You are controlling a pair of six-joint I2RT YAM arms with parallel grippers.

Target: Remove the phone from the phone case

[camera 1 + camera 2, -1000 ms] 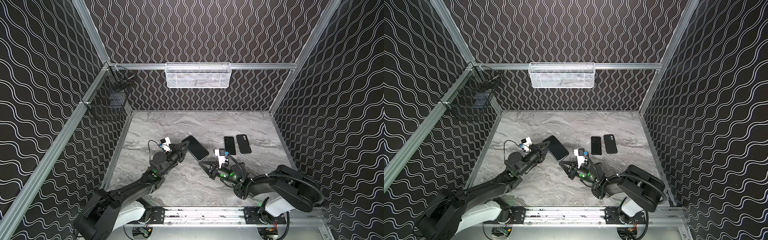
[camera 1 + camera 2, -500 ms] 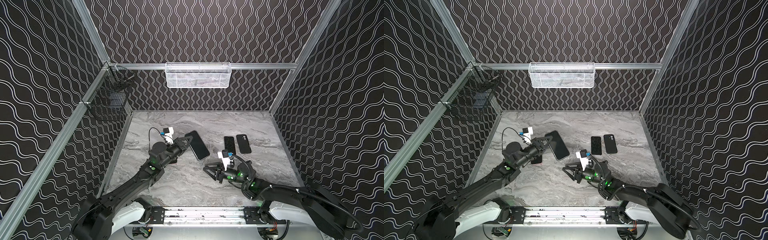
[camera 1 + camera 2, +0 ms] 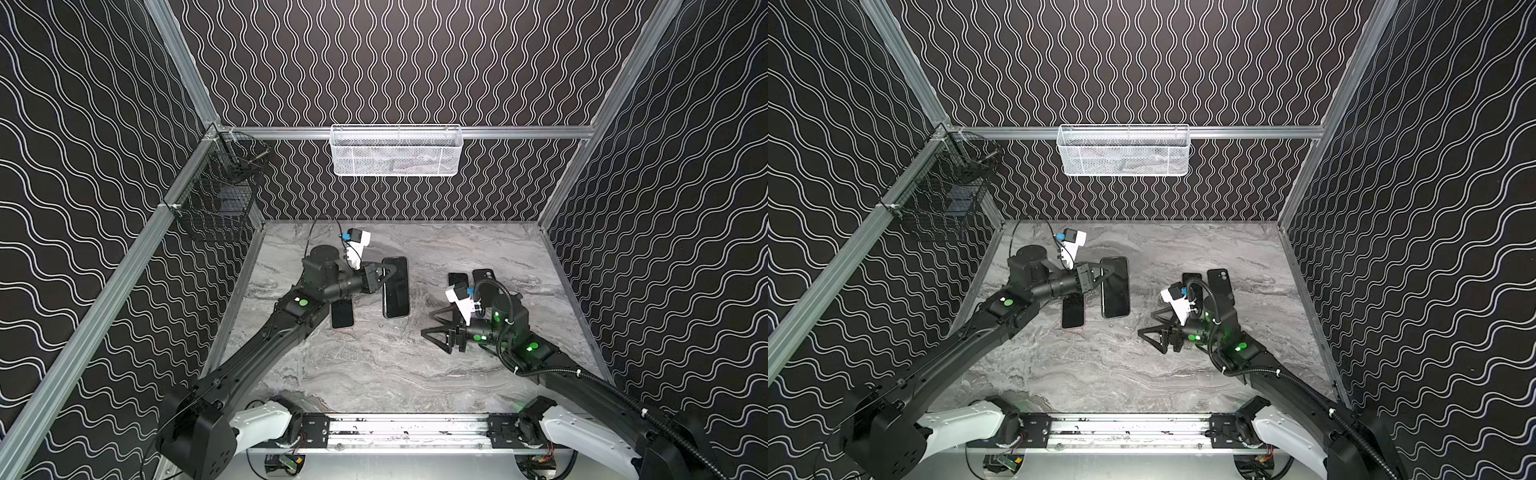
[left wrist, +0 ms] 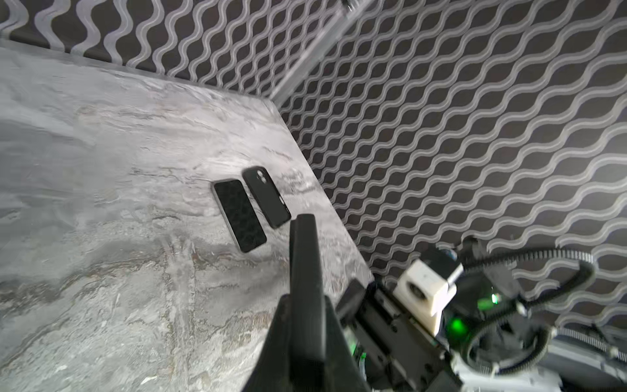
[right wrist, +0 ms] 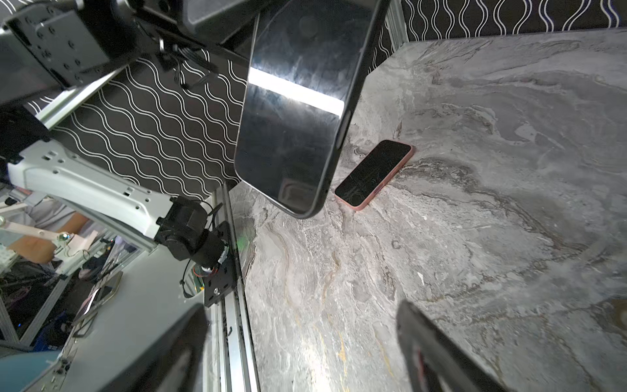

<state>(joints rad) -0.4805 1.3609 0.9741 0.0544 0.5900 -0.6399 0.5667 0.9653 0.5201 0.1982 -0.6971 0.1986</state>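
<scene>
My left gripper (image 3: pixel 383 277) is shut on the long edge of a large black phone (image 3: pixel 395 291), held above the table with its screen up. A dark rim runs round the screen (image 5: pixel 298 112), and I take it for the phone case. In the left wrist view the phone shows edge-on (image 4: pixel 304 258) between the shut jaws of the left gripper (image 4: pixel 305 315). My right gripper (image 3: pixel 434 328) hangs open and empty to the phone's right, apart from it. Its fingers (image 5: pixel 437 349) are spread wide over bare table.
A pink-edged phone (image 3: pixel 342 313) lies flat under the left arm. A bare black phone (image 3: pixel 457 277) and an empty black case (image 3: pixel 484 275) lie side by side behind the right wrist. A white mesh basket (image 3: pixel 395 151) and a black wire basket (image 3: pixel 216 199) hang on the walls.
The right gripper has opened, let go of the black phone and drawn back to the right. The left gripper has lifted the phone and swung it lengthwise.
</scene>
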